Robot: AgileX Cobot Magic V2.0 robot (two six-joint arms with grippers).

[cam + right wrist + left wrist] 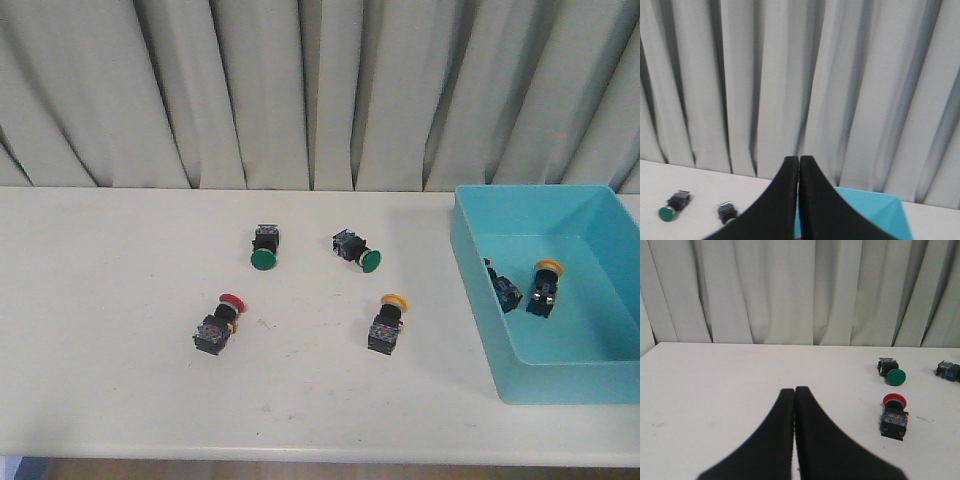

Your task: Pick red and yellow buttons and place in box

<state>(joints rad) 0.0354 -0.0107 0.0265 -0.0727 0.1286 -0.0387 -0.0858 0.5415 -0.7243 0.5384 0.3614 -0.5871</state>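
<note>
On the left half of the worktop (110, 330) the red button (220, 324) lies on its side, cap pointing toward the curtain (250, 90), well apart from the box. The left gripper (794, 390) is held well above table height, short of it, its fingers (785, 405) pressed flat together with nothing between them; in the left wrist view the red cap lies off to one side of the fingertips, not in line with them.

Further along, two green buttons (263, 247) (356, 250) lie nearer the curtain. These are no part of the job and can stay where they are. In front of them a yellow button (388, 322) lies on the worktop, closer to the box than the red one but still clear of its wall.

At the right stands the turquoise box (470, 250). Inside it lie a yellow-capped button (544, 285) and, just beside it, a second black body (503, 286) whose cap colour I cannot make out. The right gripper (799, 159) is raised high, back from the box, its fingers (810, 172) also closed on nothing.

By my judgement the task is about half done: two pieces are boxed, while one red and one yellow remain to be picked up, and neither arm has a hold on anything yet.
</note>
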